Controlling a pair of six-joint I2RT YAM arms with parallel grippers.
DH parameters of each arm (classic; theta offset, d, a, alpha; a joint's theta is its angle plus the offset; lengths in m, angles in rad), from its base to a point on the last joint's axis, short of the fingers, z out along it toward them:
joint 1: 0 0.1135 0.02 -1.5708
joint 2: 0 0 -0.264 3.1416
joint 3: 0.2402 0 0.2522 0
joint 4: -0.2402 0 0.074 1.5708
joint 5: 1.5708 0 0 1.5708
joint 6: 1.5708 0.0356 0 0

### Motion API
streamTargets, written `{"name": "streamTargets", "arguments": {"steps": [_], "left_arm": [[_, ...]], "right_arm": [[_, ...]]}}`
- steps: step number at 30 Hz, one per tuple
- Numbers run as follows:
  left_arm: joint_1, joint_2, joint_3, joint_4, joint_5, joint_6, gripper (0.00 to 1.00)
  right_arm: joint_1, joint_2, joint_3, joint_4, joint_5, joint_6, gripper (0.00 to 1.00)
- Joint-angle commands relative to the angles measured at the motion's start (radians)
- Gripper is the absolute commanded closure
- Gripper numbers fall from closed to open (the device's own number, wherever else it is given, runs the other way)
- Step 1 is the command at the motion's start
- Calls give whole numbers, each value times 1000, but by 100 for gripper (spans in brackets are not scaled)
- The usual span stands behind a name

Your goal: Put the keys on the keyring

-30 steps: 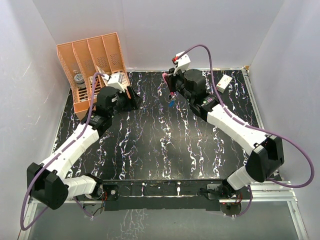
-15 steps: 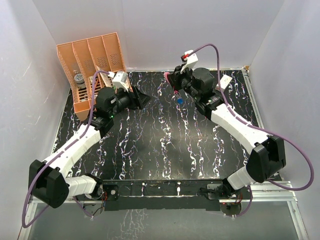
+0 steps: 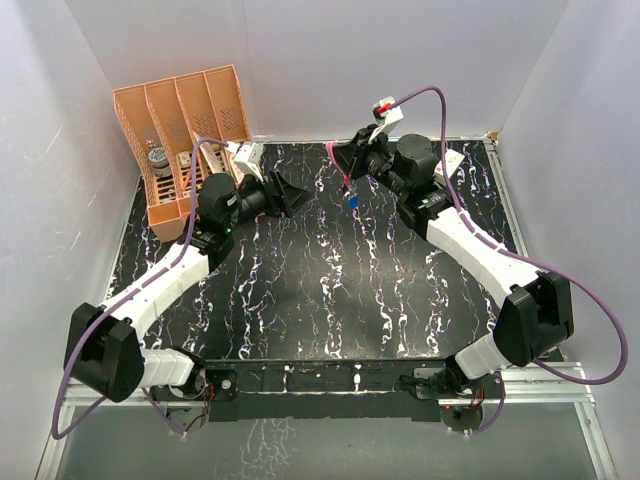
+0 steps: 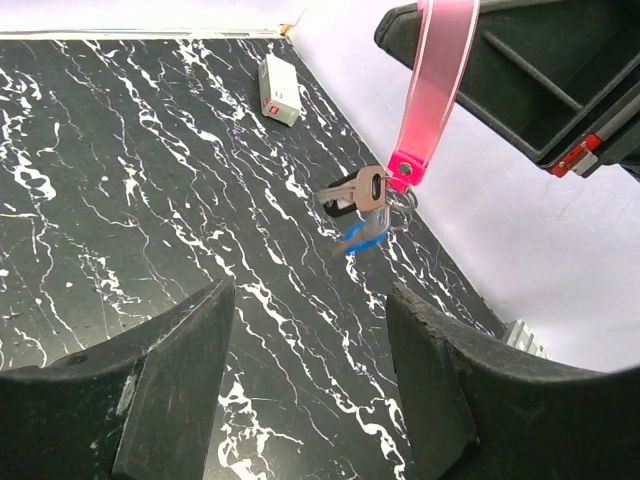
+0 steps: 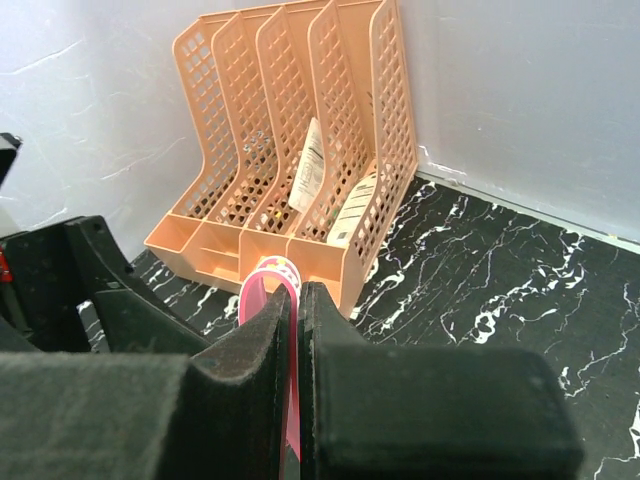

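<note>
My right gripper is shut on the pink-red keyring strap and holds it in the air over the back of the table. In the right wrist view the strap's loop sticks out between the closed fingers. In the left wrist view a dark key and a blue-headed key hang at the strap's lower metal end. From above the blue key dangles below the right gripper. My left gripper is open and empty, to the left of the hanging keys and pointing at them.
An orange file rack stands at the back left; it also shows in the right wrist view. A small white box lies at the back right of the black marble table, seen too in the left wrist view.
My left gripper has swung right toward the hanging keys. My right gripper has tilted and lifted slightly with the strap, and the blue key has swung beneath it.
</note>
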Motion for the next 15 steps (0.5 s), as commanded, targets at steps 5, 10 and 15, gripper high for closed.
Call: {"name": "streamTargets", "arguments": {"steps": [5,10,15], "left_arm": [[2,34,16,102,54,-23,39],[-7,47,26,116,60,-27,39],[-19,65,32,147,61,-32,39]], "right_arm": [[-6,-45,-3,97,-49,45,100],[-6,-45,-4,106,-57,53,100],[-6,-42,-7,118,-71,67,100]]}}
